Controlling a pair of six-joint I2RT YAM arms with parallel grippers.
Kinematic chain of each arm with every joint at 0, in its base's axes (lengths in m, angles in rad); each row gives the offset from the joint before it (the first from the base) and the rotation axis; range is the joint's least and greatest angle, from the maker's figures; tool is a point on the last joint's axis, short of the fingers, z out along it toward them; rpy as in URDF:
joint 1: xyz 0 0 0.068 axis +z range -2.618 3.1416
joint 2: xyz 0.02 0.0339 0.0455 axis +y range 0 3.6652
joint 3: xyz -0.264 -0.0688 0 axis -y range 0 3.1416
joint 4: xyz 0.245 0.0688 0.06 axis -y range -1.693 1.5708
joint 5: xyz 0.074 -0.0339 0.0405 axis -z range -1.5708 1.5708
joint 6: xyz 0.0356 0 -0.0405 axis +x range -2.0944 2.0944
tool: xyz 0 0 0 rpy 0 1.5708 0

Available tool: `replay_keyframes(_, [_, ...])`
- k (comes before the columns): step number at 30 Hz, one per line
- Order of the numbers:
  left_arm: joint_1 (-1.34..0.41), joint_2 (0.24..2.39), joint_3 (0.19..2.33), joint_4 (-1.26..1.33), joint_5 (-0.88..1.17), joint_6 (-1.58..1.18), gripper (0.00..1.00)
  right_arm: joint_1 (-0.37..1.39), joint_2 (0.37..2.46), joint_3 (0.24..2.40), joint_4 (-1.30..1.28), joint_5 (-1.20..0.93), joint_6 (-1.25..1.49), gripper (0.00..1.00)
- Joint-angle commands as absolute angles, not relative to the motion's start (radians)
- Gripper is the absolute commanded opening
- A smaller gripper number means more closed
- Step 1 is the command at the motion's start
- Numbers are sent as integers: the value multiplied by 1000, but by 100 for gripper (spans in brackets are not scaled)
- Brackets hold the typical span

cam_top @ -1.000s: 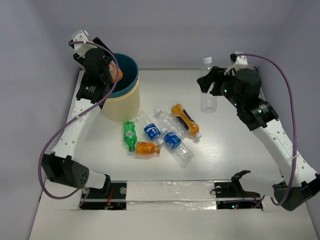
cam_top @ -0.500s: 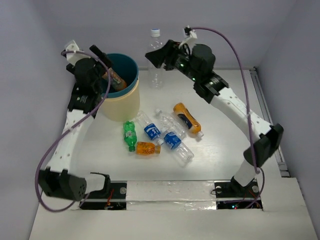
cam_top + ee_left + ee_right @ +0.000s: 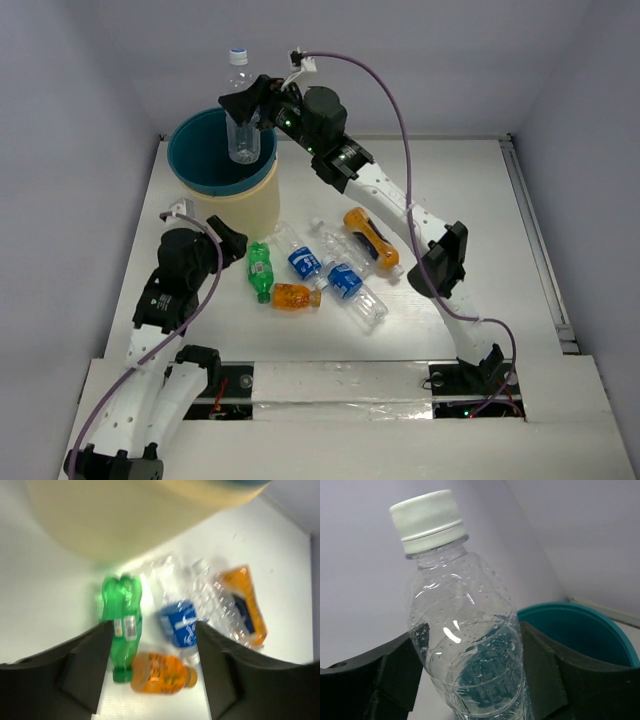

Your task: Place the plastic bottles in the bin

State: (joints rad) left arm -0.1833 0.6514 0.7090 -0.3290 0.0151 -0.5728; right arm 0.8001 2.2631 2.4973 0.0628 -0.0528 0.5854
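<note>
My right claw: clenched on the plain clear bottle, upright (white cap on top) above the bin. My left claw: released, grasping nothing, low over the bench beside the bin. Lying on the bench: green bottle, small orange bottle, two blue-labelled clear bottles, larger orange bottle.

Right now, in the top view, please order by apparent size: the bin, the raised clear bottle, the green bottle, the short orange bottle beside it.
1. bin
2. clear bottle, though it is held high, nearer the camera
3. green bottle and short orange bottle: about equal, not ranked
</note>
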Motion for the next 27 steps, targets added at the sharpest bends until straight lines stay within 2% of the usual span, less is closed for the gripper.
replay_keyframes(1, [-184,626,649,-385,106,-607,65,808,2283,2553,41,-3,523,78])
replay_keyframes(3, [-184,637,660,-387,104,-609,76,808,2273,2528,41,15,509,88])
replay_keyframes(4, [-184,644,663,-384,98,-614,86,808,2261,2528,38,26,493,91])
replay_keyframes(5, [-184,661,660,-377,92,-614,89,808,2253,2528,35,23,482,95])
replay_keyframes(9, [-184,738,635,-342,107,-620,93,818,2200,2527,9,23,434,100])
replay_keyframes(13, [-193,808,580,-241,109,-653,91,818,2073,2354,24,23,387,99])
replay_keyframes(15, [-219,833,566,-218,94,-666,91,818,1939,2225,38,44,359,77])
replay_keyframes(16, [-219,845,557,-192,83,-672,90,818,1886,2145,64,63,333,58])
replay_keyframes(17, [-232,870,554,-183,77,-676,90,818,1829,1965,86,99,325,27])
replay_keyframes(18, [-245,882,552,-173,63,-680,89,818,1716,1869,109,112,318,16])
replay_keyframes(20, [-245,919,551,-155,31,-683,89,808,1613,1623,150,126,313,8])
replay_keyframes(22, [-256,939,545,-137,9,-684,88,776,1485,1489,140,136,330,10])
replay_keyframes(24, [-265,968,535,-123,9,-690,87,726,1415,1319,123,147,356,23])
replay_keyframes(25, [-265,974,529,-111,-42,-699,87,701,1355,1265,111,132,377,31])
replay_keyframes(26, [-279,992,525,-104,-60,-704,87,672,1332,1217,101,82,393,49])
replay_keyframes(27, [-291,1002,522,-95,-80,-709,87,638,1316,1148,80,52,408,57])
